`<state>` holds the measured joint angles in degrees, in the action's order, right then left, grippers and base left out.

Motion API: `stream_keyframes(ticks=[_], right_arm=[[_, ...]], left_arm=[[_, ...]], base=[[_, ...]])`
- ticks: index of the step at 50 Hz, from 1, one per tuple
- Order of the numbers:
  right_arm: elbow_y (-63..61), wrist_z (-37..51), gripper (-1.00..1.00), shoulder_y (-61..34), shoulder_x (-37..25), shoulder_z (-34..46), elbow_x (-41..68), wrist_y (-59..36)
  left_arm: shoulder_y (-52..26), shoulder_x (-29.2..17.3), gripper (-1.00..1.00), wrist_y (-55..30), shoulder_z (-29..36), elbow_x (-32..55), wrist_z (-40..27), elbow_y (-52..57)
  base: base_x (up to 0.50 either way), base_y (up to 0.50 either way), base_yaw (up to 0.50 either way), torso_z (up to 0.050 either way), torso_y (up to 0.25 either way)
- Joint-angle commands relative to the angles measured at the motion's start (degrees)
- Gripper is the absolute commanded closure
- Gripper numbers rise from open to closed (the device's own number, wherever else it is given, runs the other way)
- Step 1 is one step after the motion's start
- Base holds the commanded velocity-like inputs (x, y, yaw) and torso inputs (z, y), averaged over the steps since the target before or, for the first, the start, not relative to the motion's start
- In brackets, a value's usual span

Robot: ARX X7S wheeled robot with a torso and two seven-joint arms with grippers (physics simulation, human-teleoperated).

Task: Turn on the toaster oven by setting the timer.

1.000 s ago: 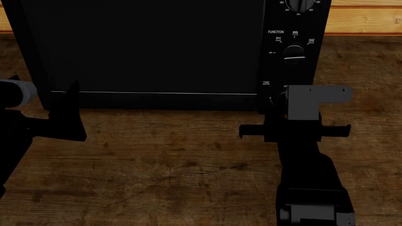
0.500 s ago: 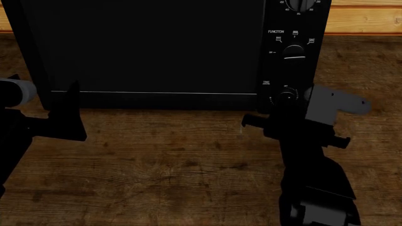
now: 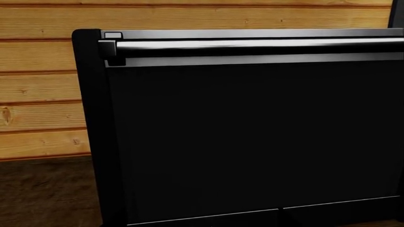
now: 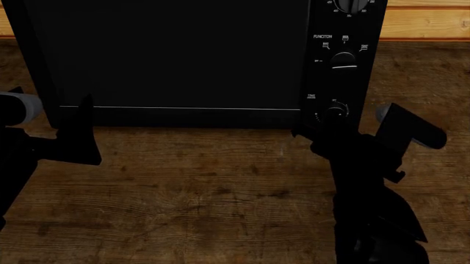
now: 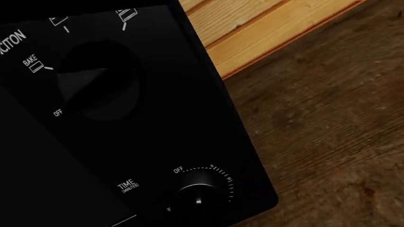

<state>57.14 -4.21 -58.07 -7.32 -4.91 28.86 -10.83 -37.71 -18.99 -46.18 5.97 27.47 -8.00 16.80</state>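
Observation:
The black toaster oven [image 4: 176, 55] fills the upper head view; its dark glass door also fills the left wrist view [image 3: 252, 142]. Its right side panel carries the timer [image 4: 335, 110], the lowest knob. The right wrist view shows the timer [image 5: 198, 194] with its "TIME" label, its pointer bright at the knob's lower edge and away from "OFF". My right gripper [image 4: 331, 125] is right at the timer with its wrist rolled clockwise. Its jaws are black against the black panel and cannot be made out. My left gripper [image 4: 79, 124] hangs by the oven's lower left corner, touching nothing.
The FUNCTION knob [image 4: 343, 60] sits above the timer and also shows in the right wrist view [image 5: 98, 80]. The numbered top knob [image 4: 356, 5] is at the frame edge. The oven stands on a dark wooden counter [image 4: 206, 187] against a plank wall [image 4: 419, 22]. A door handle [image 3: 252, 45] runs along the top.
My right wrist has rolled clockwise at the timer. Its grey bracket swung from over the knob out to the right and down, uncovering the knob. The left arm has not moved.

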Motion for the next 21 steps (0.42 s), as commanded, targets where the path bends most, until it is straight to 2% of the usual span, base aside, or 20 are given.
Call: stream_keyframes(ticks=[1,21], right_arm=[[-3.5,-2.7,1.00,-1.0,0.2,-2.7,4.9,-1.3],[-0.2,-5.0,1.00,-2.5,0.4,-7.7,11.5,-3.0]], left_arm=[[0.1,-0.2,-1.00,0.1,0.1,0.2,-0.1,0.1],[-0.4,-0.3,-1.00,0.0,0.6,0.4,-0.5,0.0]], base=[[0.00,0.00,0.00,0.000,0.000],[0.00,0.00,0.00,0.000,0.001]])
